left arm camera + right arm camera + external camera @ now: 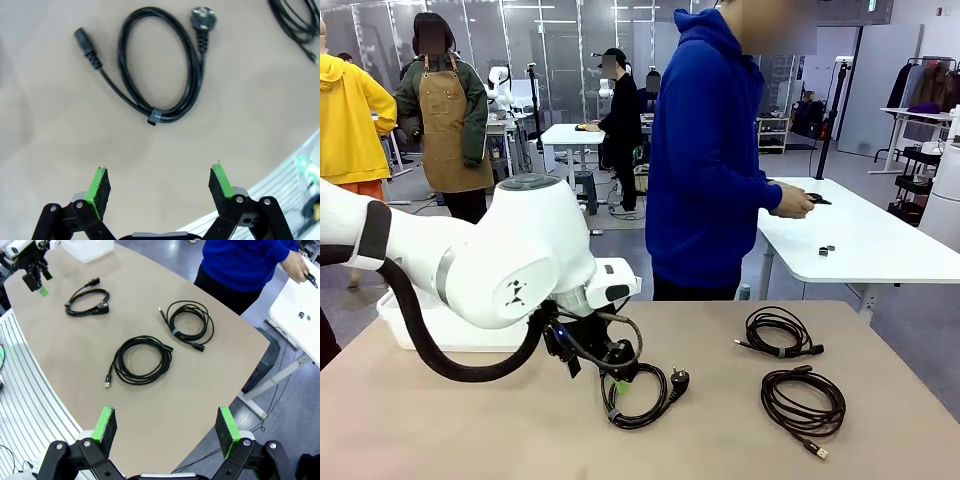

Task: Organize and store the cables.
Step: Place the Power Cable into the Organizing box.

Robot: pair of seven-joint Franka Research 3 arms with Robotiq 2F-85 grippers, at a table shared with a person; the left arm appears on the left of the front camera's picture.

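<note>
Three coiled cables lie on the tan table (470, 430). The power cable (642, 398) with its round plug (678, 380) sits near the middle. My left gripper (618, 384) hovers open just above and beside that coil, nothing between its pads. The left wrist view has the same power cable (155, 60) ahead of the open left gripper (160, 187). A second cable (780, 332) and a third cable (803, 400) lie to the right. My right gripper (167, 427) is open high above the table, looking down on the power cable (87, 301), the second cable (189, 322) and the third cable (142, 360).
A white bin (410, 322) stands at the table's left behind my left arm, also seen as the bin (87, 247) from above. A person in a blue hoodie (705, 150) stands at the far edge, turned to another white table (880, 245).
</note>
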